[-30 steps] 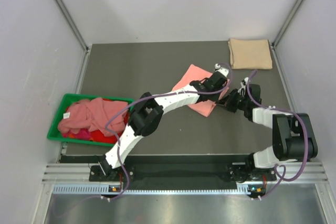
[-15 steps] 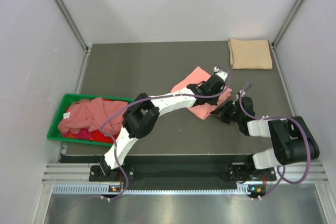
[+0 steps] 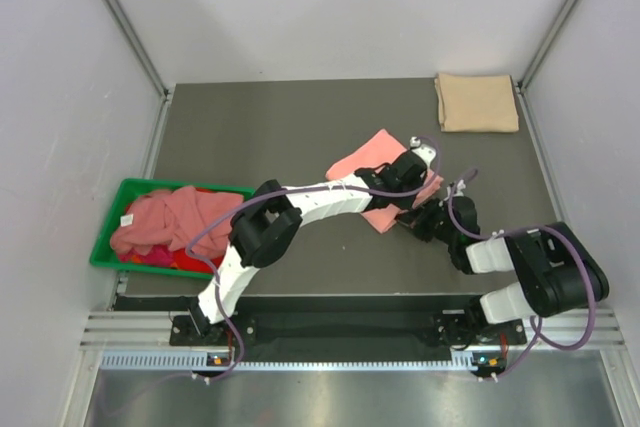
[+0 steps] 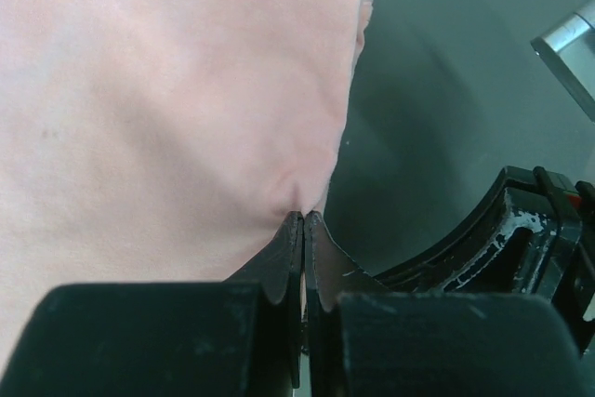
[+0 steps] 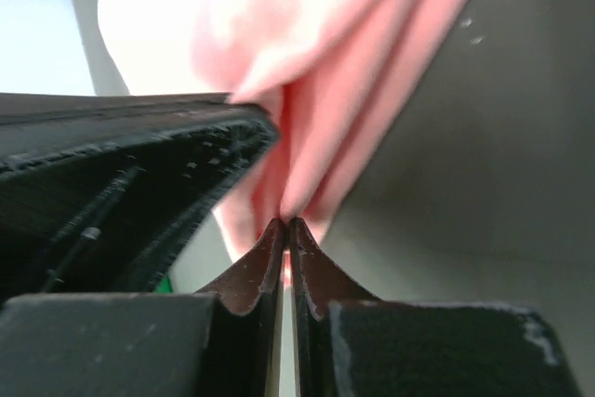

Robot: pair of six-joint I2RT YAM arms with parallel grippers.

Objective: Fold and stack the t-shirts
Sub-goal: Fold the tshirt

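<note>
Both arms are drawing back toward the near edge of the worktop (image 3: 250, 127), dragging the salmon-pink t-shirt (image 3: 365, 157), right of centre, so a fold is probably being pulled over. The left gripper (image 4: 304, 216) and right gripper (image 5: 284, 222) are each pinching its edge, clamped tight on cloth. Arms are hiding both pinches from above; the tan t-shirt (image 3: 477, 102) is lying folded at the far right corner.

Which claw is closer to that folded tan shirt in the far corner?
Left. The left gripper pinches the salmon-pink t-shirt closer to the folded tan t-shirt; the right gripper pinches that pink shirt's nearer edge, farther away.
</note>
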